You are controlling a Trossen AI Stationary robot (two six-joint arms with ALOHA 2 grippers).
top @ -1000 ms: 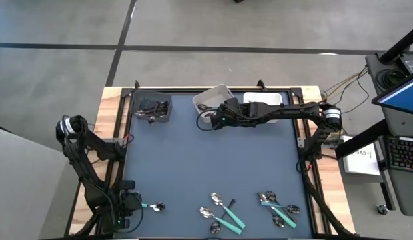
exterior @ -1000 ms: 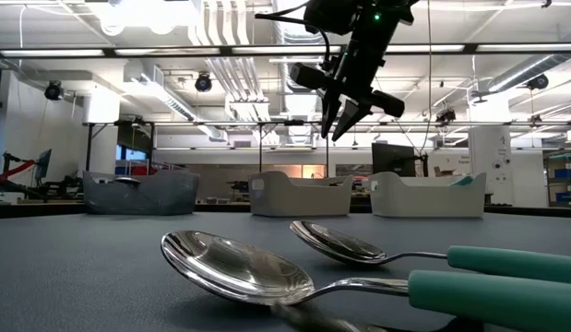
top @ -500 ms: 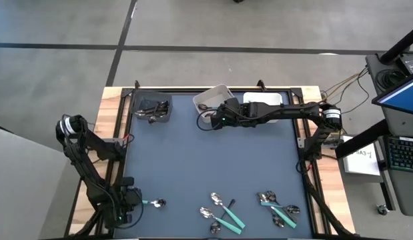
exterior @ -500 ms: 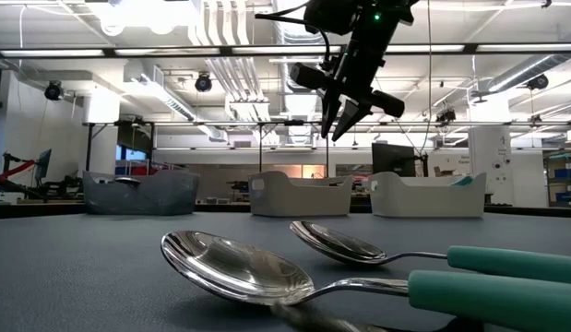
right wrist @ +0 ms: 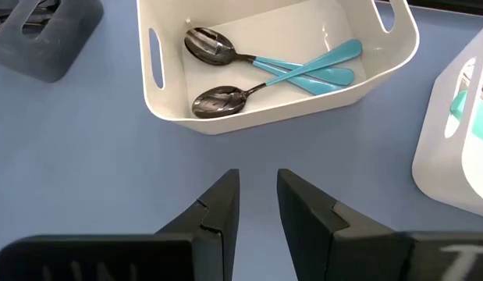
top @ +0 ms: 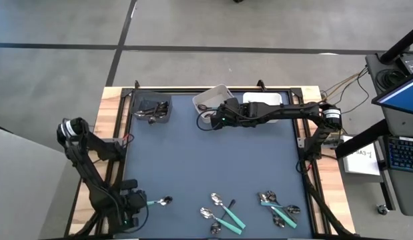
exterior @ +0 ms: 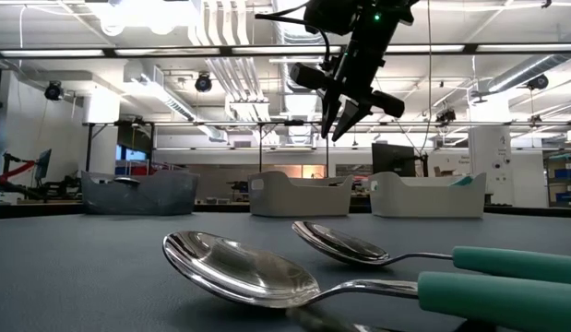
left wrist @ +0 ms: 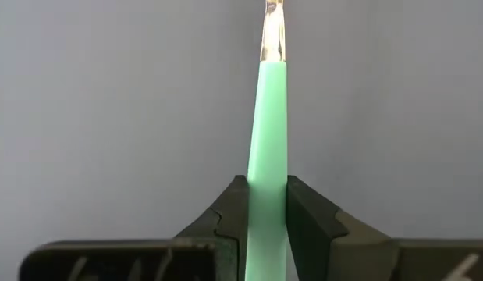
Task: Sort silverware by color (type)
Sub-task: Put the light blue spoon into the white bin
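Bins: two white [top: 216,99] [top: 263,100], one dark grey [top: 151,110]. Three teal spoons [right wrist: 264,70] in nearer white bin. Loose utensils [top: 223,210] on worktop: roughly eight, clusters overlap.

We see a dark blue-grey mat [top: 213,153] framed by pale wood [top: 113,120]. At twelve o'clock sit two white bins [top: 213,97]; one holds three spoons [right wrist: 264,74] with light blue handles and shiny dark bowls. At eleven o'clock is a dark grey bin [top: 151,110]. At six o'clock lie teal-handled silver spoons [top: 223,212]. Black fingers [left wrist: 307,226] pinch a mint-green handle [left wrist: 268,156].
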